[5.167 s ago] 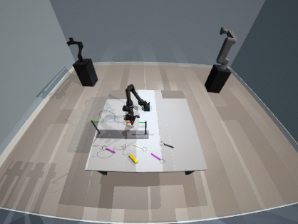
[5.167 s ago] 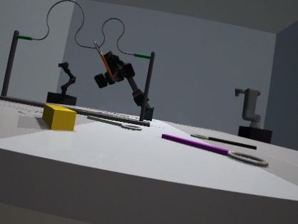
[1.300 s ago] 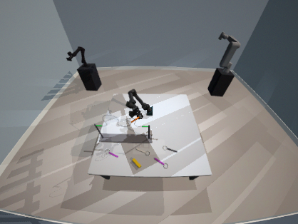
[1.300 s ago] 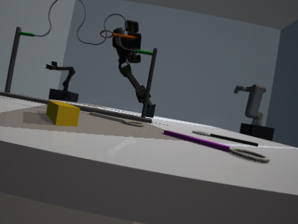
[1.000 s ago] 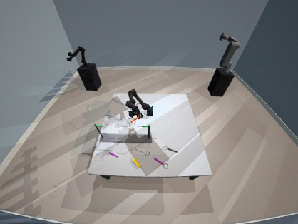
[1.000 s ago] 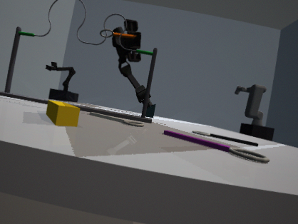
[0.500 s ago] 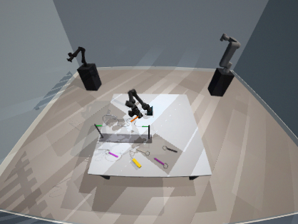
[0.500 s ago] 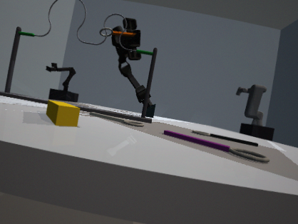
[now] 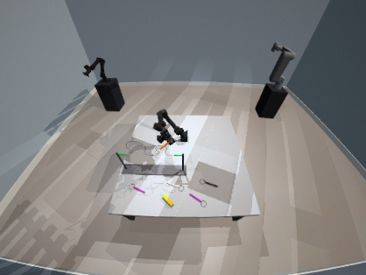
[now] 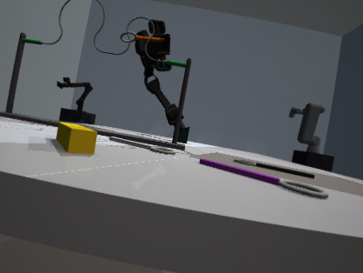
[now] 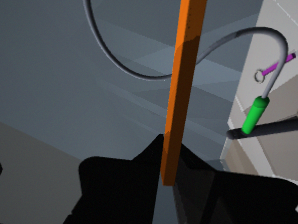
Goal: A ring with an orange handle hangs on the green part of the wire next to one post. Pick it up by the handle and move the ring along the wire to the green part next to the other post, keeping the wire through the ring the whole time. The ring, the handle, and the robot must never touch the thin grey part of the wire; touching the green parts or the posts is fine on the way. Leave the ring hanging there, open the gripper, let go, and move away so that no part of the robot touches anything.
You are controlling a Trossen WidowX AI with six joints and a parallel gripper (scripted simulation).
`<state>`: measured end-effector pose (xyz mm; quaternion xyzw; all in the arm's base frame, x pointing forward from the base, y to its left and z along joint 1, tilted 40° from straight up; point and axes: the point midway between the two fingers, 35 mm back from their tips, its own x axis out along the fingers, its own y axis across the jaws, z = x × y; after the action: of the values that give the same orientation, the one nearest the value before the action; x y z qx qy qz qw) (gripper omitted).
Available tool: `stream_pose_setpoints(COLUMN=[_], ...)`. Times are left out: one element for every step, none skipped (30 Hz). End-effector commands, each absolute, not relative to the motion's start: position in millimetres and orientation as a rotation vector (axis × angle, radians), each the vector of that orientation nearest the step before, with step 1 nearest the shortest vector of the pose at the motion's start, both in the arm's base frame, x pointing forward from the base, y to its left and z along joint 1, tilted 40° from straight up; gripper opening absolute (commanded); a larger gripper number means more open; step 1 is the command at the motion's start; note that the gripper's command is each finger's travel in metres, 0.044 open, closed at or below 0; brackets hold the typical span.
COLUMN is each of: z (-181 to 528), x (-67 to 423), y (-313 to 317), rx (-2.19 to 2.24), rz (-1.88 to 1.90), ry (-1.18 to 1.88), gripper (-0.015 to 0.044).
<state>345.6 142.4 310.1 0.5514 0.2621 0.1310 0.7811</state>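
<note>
Above the pale table point(image 10: 182, 191), my pincer point(image 11: 169, 172) is clenching the orange handle point(image 11: 182, 80), holding its ring point(image 10: 128, 37) around the grey wire point(image 10: 104, 45) near 1 green part point(image 10: 175, 64).

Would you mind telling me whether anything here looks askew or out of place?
Nothing stands out. The gripper is shut on the orange handle, the ring is up by the grey wire, and spare rings and a yellow block lie on the table.

In the wrist view the orange handle point(image 11: 183, 75) runs off the top edge with its ring unseen, the grey wire point(image 11: 120, 62) leaves there too, and the black jaws blur into one dark mass.
</note>
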Motion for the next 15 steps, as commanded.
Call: stream_pose_setpoints(z=[316.6, 316.6, 316.7, 316.8, 316.9, 317.0, 317.0, 316.9, 316.6, 316.4, 316.1, 315.8, 315.4, 315.1, 314.7], x=[345.5, 345.5, 345.5, 345.5, 345.5, 345.5, 345.5, 345.5, 345.5, 345.6, 345.6, 345.6, 345.6, 345.6, 345.7], y=[143.5, 143.5, 143.4, 143.4, 143.3, 143.3, 143.3, 143.2, 143.1, 143.0, 142.8, 142.7, 142.5, 142.3, 142.2], rx=[1.182, 1.182, 1.178, 1.175, 1.170, 1.168, 1.162, 1.156, 1.149, 1.142, 1.134, 1.125, 1.116, 1.107, 1.098], rz=[0.292, 0.292, 0.291, 0.291, 0.289, 0.289, 0.287, 0.286, 0.284, 0.282, 0.280, 0.278, 0.275, 0.273, 0.271], ry=[0.561, 0.561, 0.561, 0.561, 0.562, 0.562, 0.562, 0.562, 0.562, 0.562, 0.562, 0.562, 0.562, 0.562, 0.562], gripper=[-0.0150, -0.0150, -0.0150, -0.0150, -0.0150, -0.0150, -0.0150, -0.0150, -0.0150, -0.0150, -0.0150, -0.0150, -0.0150, -0.0150, -0.0150])
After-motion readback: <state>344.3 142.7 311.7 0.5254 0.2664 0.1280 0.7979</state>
